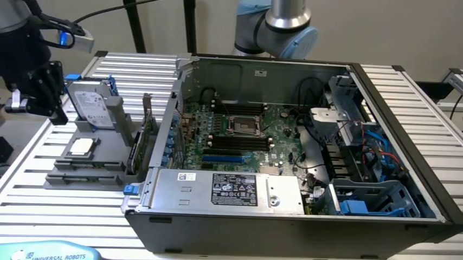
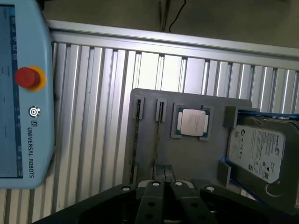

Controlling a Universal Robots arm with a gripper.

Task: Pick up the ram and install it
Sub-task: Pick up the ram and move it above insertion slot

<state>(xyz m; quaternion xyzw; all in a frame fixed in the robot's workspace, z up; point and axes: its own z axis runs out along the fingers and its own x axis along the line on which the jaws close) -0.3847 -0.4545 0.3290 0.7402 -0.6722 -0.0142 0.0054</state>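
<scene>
While your claw (image 2: 163,189) hangs over the ribbed aluminium counter (image 2: 93,116), just above the matte grey moulded holder (image 2: 145,149), it is clenched on nothing. Your ram (image 2: 158,140) stands on edge in a narrow slot of that holder, showing as a thin dark strip. It is near a square metal-capped processor (image 2: 192,122) and a shiny silver hard drive (image 2: 257,149), well apart from the green motherboard (image 1: 282,116) in the open steel case (image 1: 289,233).

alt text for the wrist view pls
The gripper hangs over a gray parts holder on a slatted metal table. The holder carries the ram standing edge-on, a processor chip and a hard drive. A Universal Robots teach pendant lies beside it.
</scene>
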